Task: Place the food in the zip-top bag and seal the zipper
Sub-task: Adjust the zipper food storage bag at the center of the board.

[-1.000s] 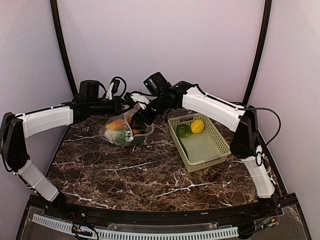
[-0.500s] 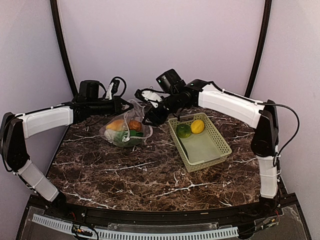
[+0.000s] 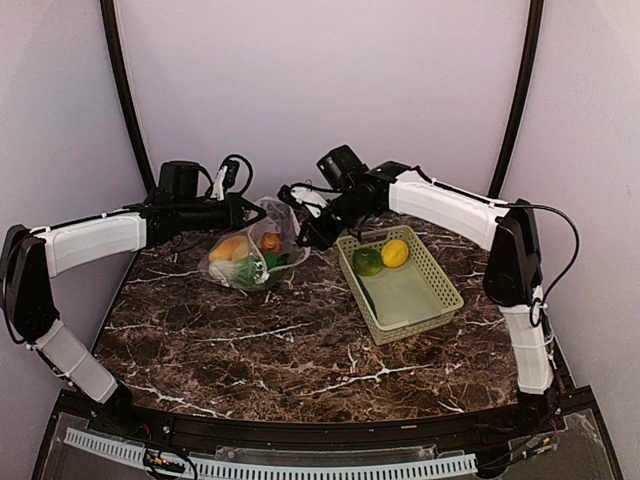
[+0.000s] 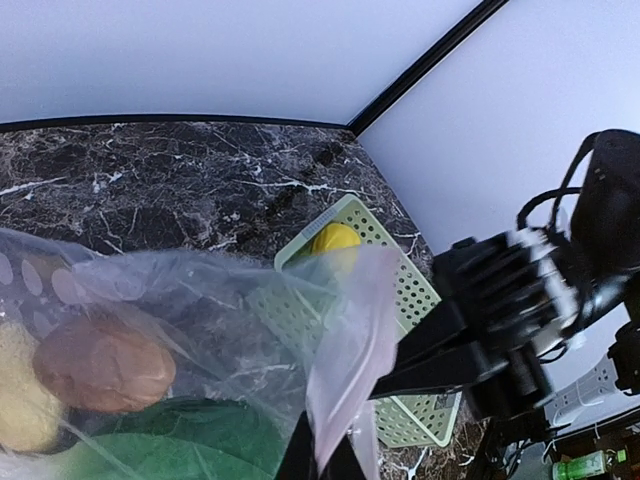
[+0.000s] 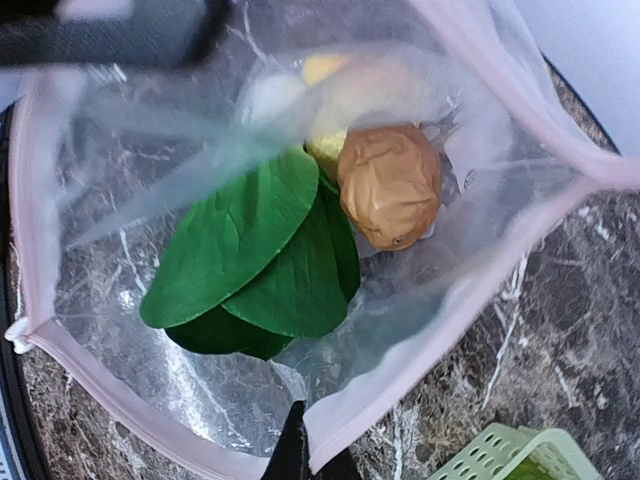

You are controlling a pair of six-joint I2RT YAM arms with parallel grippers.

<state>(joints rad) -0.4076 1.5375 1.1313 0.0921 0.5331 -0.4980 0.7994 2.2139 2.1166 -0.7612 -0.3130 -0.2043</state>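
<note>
top external: the zip-top bag (image 3: 250, 262) sits on the dark marble desk (image 3: 300, 345) at the back left, held up at its mouth from two sides. the left gripper (image 3: 258, 212) reaches in from the left and the right gripper (image 3: 303, 240) from the right, both at the bag's upper edge. through the clear plastic show an orange-yellow piece (image 3: 230, 248), a red-brown piece (image 3: 270, 241) and the bok choy (image 3: 225, 271). to the right, apart from the bag, a light green lattice basket (image 3: 425, 300) holds a lemon (image 3: 395, 252) and a lime (image 3: 367, 261) at its far end.

left wrist: the left gripper (image 4: 322, 462) has its jaws pressed together on the zipper (image 4: 335, 400), the pink strip at the mouth. behind the film lie the red-brown piece (image 4: 105, 365), green leaves (image 4: 200, 450) and a pale yellow piece (image 4: 18, 400). the right gripper (image 4: 450, 362) is just beyond the bag, with the basket (image 4: 425, 300) and lemon (image 4: 333, 240) behind it.

right wrist: the right gripper (image 5: 305, 455) pinches the pink strip (image 5: 400, 380) at the near edge, jaws closed on it. the mouth gapes wide; inside lie the bok choy leaves (image 5: 250, 250), the red-brown piece (image 5: 390, 185) touching them, and a pale yellow piece (image 5: 325, 70) beyond. a corner of the basket (image 5: 500, 455) shows at lower right.
</note>
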